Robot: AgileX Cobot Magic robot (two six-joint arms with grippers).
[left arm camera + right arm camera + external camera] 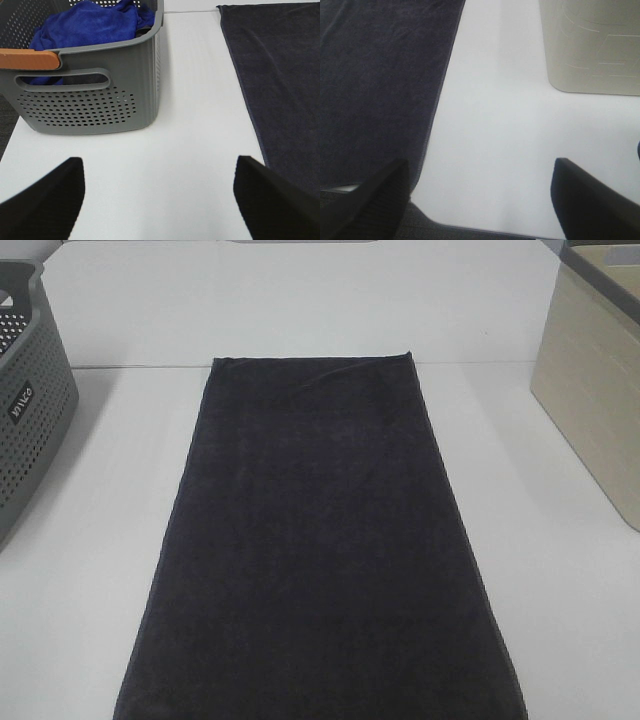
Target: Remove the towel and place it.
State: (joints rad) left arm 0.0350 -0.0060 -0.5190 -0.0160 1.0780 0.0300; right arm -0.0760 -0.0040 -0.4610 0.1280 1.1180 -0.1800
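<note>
The left tool (160, 197) is held with its fingers spread apart and empty above bare desk (190, 150), between the grey basket (90, 100) and the towel (280, 85); the right tool (480, 200) is likewise spread and empty, between the towel (375, 85) and a beige bin (592, 45). The dark towel (320, 560) is laid flat lengthwise on the white desk (560, 620), midway between the basket (30, 410) and the bin (595, 390). A blue cloth (90, 25) is seen piled inside the basket.
</note>
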